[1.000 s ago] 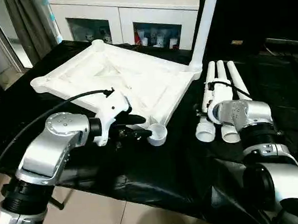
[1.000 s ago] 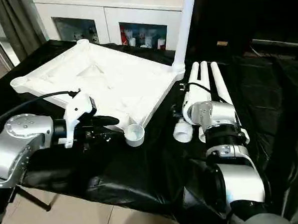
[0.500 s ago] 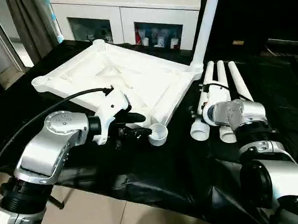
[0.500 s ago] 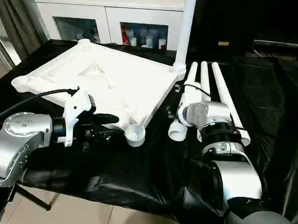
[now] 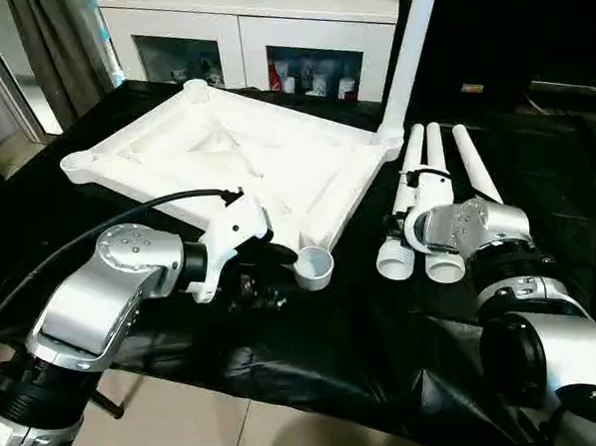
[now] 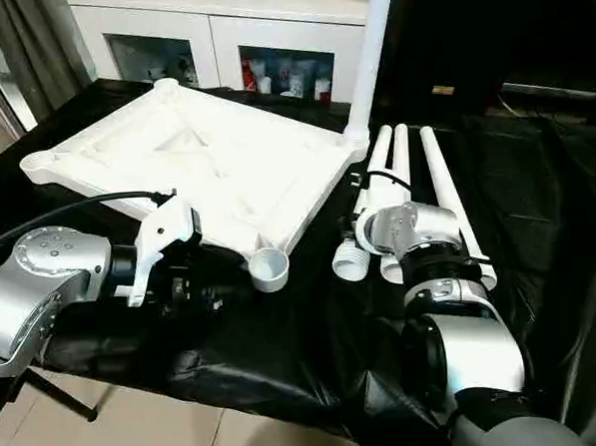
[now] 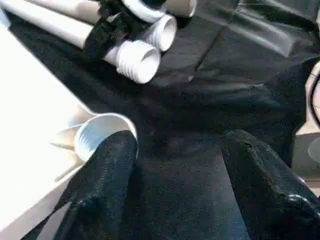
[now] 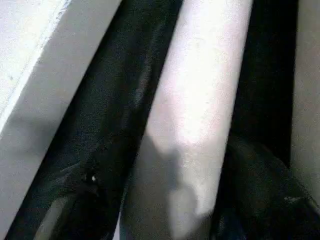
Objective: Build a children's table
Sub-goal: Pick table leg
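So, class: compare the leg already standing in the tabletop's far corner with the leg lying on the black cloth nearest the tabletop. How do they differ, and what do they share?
The fitted leg stands upright; the nearest loose leg lies flat on the cloth.
The fitted leg's wide end sits in a corner socket of the tabletop; the loose leg's threaded open end is free.
The right gripper straddles the loose leg; nothing touches the fitted leg.
Both are white tapered tubes.

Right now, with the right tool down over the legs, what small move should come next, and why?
Probably finish closing the right tool on the leg and lift it a little. The wrist view shows that leg lying between its two fingers, beside the tabletop. One leg already stands in a far corner, and the near socket is empty. The left tool is open beside it.
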You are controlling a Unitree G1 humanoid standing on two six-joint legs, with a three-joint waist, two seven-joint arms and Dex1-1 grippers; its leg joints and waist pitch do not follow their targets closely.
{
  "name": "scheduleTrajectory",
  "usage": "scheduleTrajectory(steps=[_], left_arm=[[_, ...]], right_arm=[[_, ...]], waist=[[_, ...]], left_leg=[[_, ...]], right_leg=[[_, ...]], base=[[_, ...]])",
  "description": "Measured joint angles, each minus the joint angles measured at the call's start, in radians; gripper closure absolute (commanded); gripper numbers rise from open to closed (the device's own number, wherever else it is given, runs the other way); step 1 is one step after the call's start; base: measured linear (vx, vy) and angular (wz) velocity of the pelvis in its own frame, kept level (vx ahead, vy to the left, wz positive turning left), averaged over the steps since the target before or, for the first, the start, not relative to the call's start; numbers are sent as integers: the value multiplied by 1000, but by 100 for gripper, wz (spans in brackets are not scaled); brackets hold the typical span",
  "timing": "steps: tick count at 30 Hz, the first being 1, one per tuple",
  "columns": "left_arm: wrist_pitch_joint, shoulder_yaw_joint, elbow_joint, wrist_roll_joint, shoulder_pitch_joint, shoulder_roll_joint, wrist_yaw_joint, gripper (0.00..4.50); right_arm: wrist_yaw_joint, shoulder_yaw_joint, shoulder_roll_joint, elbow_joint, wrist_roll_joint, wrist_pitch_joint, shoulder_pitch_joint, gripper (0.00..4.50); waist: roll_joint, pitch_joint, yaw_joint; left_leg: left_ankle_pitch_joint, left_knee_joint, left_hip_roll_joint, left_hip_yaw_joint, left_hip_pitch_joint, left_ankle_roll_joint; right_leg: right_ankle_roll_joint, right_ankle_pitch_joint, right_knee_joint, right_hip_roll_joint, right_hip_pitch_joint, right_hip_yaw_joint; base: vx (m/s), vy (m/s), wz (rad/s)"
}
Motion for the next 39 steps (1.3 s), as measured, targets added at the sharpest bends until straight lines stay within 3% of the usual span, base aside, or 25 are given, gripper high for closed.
scheduleTrajectory(steps=[9,15,19,22,24,27,28,33,39], left_arm=[[-49,-1,56,47,-23,-24,80,42],[-134,53,84,44,-23,-94,156,7],[-187,95,107,25,-26,-158,213,0],[-217,129,210,25,-74,-256,313,0],[-104,150,276,-13,-144,-316,339,0],[-44,199,318,-78,-201,-383,361,0],[-35,234,349,-115,-230,-425,379,0],[10,364,483,-239,-348,-525,445,0],[110,489,590,-386,-482,-591,473,0]], right_arm=[[-23,-38,-12,9,26,-15,-2,241],[-41,-61,-13,-10,45,-21,5,254],[-38,-95,1,-129,84,-61,55,260],[77,-138,29,-317,157,-236,144,261],[167,-172,42,-443,220,-331,189,261],[250,-215,54,-570,303,-358,228,262],[316,-220,58,-645,347,-354,279,262],[624,-94,75,-872,498,-277,487,262],[779,17,45,-995,588,-191,568,262]], waist=[[0,0,1],[0,0,1],[0,0,3],[-5,2,16],[-11,3,28],[-13,1,33],[-14,1,36],[-13,1,31],[-13,1,45]], left_leg=[[0,0,0,0,0,0],[0,0,0,0,-1,0],[0,0,0,0,-1,0],[0,0,1,1,-3,0],[2,0,1,2,-3,3],[4,0,1,3,-3,6],[3,0,1,2,-4,6],[3,0,1,2,-4,8],[3,0,1,0,-2,7]], right_leg=[[0,0,0,0,0,0],[0,0,0,0,0,0],[0,0,-1,0,0,0],[1,0,-1,-1,-1,-1],[1,-1,0,-1,-1,-1],[2,-1,-1,-1,-1,0],[2,-1,-3,-1,-1,-1],[1,0,-4,-1,0,-1],[1,0,-5,-1,2,-3]], base=[[0,0,0],[0,0,0],[0,0,0],[0,0,0],[0,0,0],[0,0,0],[0,0,0],[0,0,0],[0,0,0]])
